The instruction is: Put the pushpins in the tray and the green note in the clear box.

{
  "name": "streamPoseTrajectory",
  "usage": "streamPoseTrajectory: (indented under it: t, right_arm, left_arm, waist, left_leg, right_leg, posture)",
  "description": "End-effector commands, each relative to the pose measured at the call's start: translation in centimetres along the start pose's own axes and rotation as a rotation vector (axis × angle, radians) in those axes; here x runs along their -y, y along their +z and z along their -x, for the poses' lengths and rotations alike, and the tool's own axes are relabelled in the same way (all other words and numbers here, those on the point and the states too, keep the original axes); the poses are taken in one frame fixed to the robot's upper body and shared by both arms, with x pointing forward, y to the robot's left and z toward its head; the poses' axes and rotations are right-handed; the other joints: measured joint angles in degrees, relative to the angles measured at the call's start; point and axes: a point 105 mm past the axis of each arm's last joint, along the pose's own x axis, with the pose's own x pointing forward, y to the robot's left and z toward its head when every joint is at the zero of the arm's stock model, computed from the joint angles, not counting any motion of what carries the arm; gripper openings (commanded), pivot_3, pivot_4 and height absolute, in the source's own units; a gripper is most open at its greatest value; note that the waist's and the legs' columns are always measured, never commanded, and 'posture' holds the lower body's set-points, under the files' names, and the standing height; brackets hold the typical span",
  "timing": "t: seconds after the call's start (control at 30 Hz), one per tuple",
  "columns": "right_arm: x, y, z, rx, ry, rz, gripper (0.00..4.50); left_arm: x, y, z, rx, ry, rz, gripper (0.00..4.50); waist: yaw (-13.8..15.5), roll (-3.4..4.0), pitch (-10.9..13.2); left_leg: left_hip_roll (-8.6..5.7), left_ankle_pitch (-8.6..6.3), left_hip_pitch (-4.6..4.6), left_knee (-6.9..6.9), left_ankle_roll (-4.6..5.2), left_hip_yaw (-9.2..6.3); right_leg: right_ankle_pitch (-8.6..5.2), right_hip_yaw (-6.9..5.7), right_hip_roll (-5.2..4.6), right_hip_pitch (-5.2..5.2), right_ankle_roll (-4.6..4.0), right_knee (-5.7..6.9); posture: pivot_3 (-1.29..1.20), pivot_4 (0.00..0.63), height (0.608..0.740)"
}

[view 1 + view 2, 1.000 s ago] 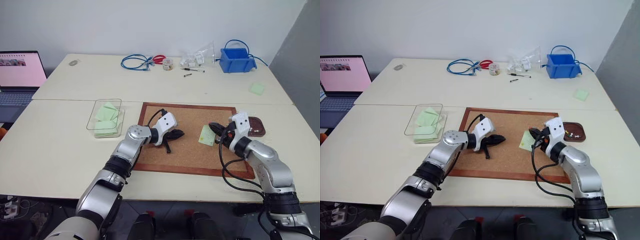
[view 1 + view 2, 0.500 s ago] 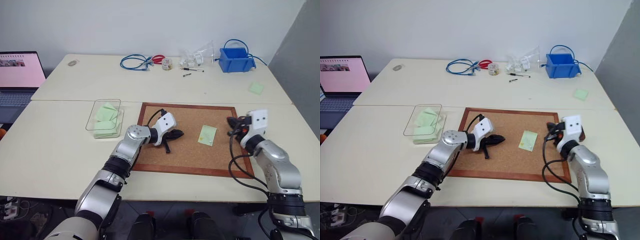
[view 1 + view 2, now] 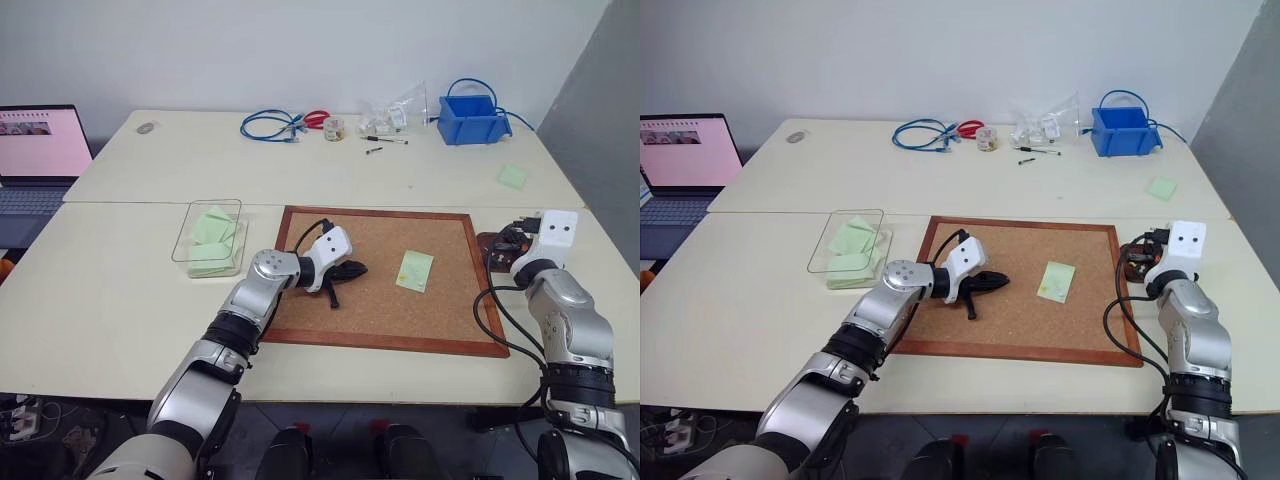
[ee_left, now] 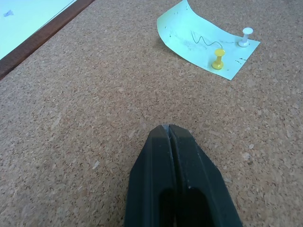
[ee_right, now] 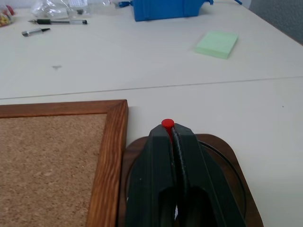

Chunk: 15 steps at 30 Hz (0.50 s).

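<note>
Cream surface (image 3: 120,290) carries my cork board (image 3: 380,300). Green note (image 3: 415,270) lies on the board, pinned by a yellow pushpin (image 4: 218,60) and a white pushpin (image 4: 245,37). My left end effector (image 4: 169,128) rests fingers pressed together on the board; my right end effector (image 5: 171,128) pinches a red pushpin (image 5: 167,124) over the tray (image 5: 227,151) beside the board. Clear box (image 3: 210,238) sits off the board's opposite side.

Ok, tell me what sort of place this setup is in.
Most likely an office or lab workspace. Two pale rectangular tables stand against a plain wall, with an open laptop with a pink screen at one side, a coiled blue cable, and a wooden-framed cork pinboard holding a pinned pale green note.
</note>
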Motion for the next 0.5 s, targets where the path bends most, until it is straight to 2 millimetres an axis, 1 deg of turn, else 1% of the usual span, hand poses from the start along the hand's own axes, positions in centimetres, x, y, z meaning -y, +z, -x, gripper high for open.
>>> streamPoseTrajectory:
  t: [0.03, 0.2, 0.27, 0.33, 0.37, 0.5]
  right_arm:
    - [0.70, 0.92, 0.12, 0.025, -0.022, -0.011, 0.01]
    - [0.84, 0.28, 0.12, -0.001, -0.029, -0.023, 0.01]
    - [0.82, 0.37, 0.04, 0.000, -0.028, -0.025, 0.45]
    - [0.83, 0.44, -0.01, 0.000, -0.027, -0.027, 0.77]
    - [0.84, 0.45, -0.02, 0.000, -0.027, -0.027, 1.07]
    - [0.96, 0.33, -0.07, -0.004, -0.032, -0.022, 1.82]
  left_arm:
    - [1.53, -3.23, -0.12, -0.120, -0.061, 0.041, 0.00]
    - [1.45, -3.29, -0.08, -0.122, -0.054, 0.039, 0.00]
    - [1.46, -3.35, -0.06, -0.123, -0.055, 0.040, 0.00]
    - [1.47, -3.37, -0.05, -0.124, -0.055, 0.042, 0.00]
    - [1.47, -3.36, -0.05, -0.124, -0.055, 0.042, 0.00]
    - [1.33, -3.30, -0.06, -0.123, -0.053, 0.043, 0.00]
  waist:
    - [0.00, 0.00, 0.00]
    - [-0.01, 0.02, -0.01]
    - [-0.01, 0.02, -0.01]
    - [-0.01, 0.02, -0.01]
    - [-0.02, 0.02, -0.01]
    - [-0.02, 0.02, -0.01]
  left_leg:
    - [0.00, 0.00, 0.00, 0.00, 0.00, 0.00]
    - [0.00, 0.00, 0.00, 0.00, 0.00, 0.00]
    - [0.00, 0.00, 0.00, -0.01, 0.00, 0.00]
    - [0.00, 0.00, 0.00, -0.01, 0.00, 0.00]
    - [0.00, 0.00, 0.00, -0.01, 0.00, 0.00]
    - [0.00, 0.00, 0.00, -0.01, 0.00, 0.00]
  right_leg:
    - [0.00, 0.00, 0.00, 0.00, 0.00, 0.00]
    - [0.00, 0.00, 0.00, 0.00, 0.00, 0.00]
    - [0.00, 0.00, 0.00, 0.00, 0.00, 0.00]
    - [0.00, 0.00, 0.00, 0.00, 0.00, 0.00]
    - [0.00, 0.00, 0.00, 0.00, 0.00, 0.00]
    - [0.00, 0.00, 0.00, 0.00, 0.00, -0.01]
  posture:
    - [0.00, 0.150, 0.740]
    - [0.00, 0.150, 0.740]
    - [0.00, 0.150, 0.740]
    - [0.00, 0.150, 0.740]
    - [0.00, 0.150, 0.740]
    - [0.00, 0.150, 0.740]
